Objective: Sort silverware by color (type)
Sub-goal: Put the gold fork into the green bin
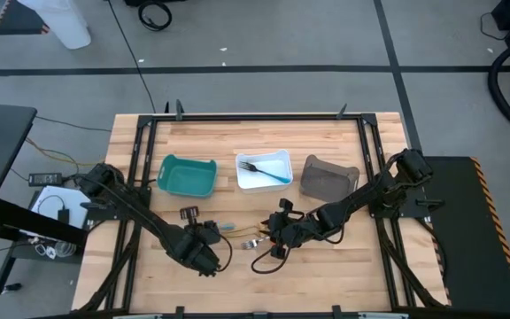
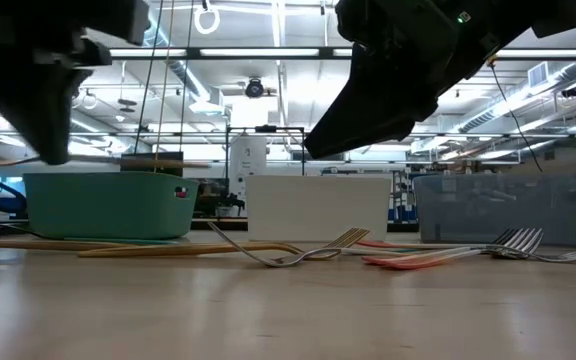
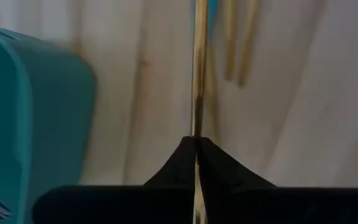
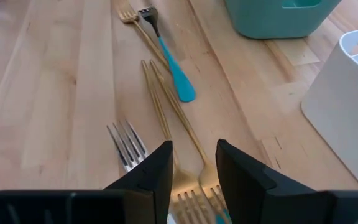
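Note:
Slim forks lie on the wooden table between my two grippers: gold ones (image 4: 166, 106), a blue-handled fork (image 4: 174, 73) and a plain silver fork (image 4: 126, 147). The low view also shows an orange-handled one (image 2: 418, 258) lying flat. One dark fork with a blue handle (image 1: 264, 169) lies in the white bin. My left gripper (image 1: 209, 235) is shut on a gold piece of silverware (image 3: 198, 74). My right gripper (image 4: 193, 155) is open above the tine ends of two gold forks, one finger on either side of them. My left gripper pinches a gold piece of silverware (image 3: 197, 127) between its two shut fingers. The piece shows edge-on and runs straight on past the fingertips, along the fingers. Which end the fingers are on is hidden by the gripper. The piece is off the table.
Three bins stand in a row on the far side of the forks: teal (image 1: 189, 175), white (image 1: 277, 159) and grey-brown (image 1: 328, 177). The teal bin's wall (image 3: 36, 112) is close beside my left gripper. Bare wood lies toward the near edge.

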